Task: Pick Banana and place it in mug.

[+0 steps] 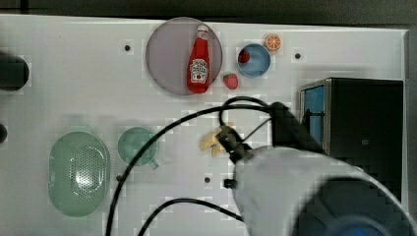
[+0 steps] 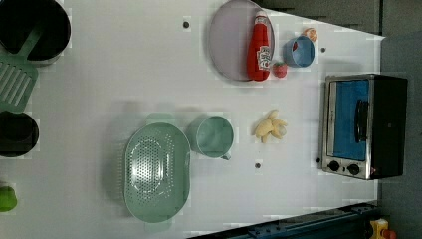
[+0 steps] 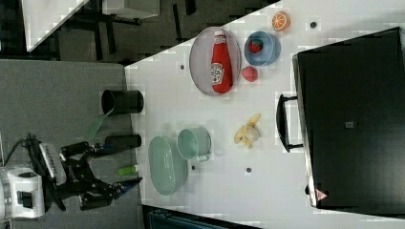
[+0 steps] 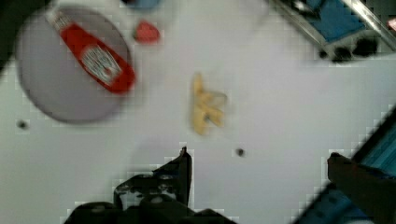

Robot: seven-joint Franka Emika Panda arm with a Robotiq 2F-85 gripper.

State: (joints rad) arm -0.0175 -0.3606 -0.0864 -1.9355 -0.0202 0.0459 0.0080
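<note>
The pale yellow banana (image 1: 209,142) lies on the white table between the mug and the toaster oven; it also shows as banana (image 2: 270,127), banana (image 3: 247,132) and banana (image 4: 204,109). The pale green mug (image 1: 135,145) stands upright and empty next to the strainer, seen too as mug (image 2: 214,136) and mug (image 3: 193,143). My gripper (image 4: 259,156) hangs open above the table, still well above the banana, its fingers wide apart with nothing between them. In the top view my arm (image 1: 295,187) reaches in from the lower right and covers the banana's right end.
A green perforated strainer (image 1: 78,173) sits beside the mug. A ketchup bottle (image 1: 199,61) lies on a grey plate (image 1: 164,54). Near it are a blue bowl (image 1: 258,64) holding a strawberry, a loose strawberry (image 1: 230,80) and an orange slice (image 1: 273,42). A toaster oven (image 1: 354,118) stands at the top view's right.
</note>
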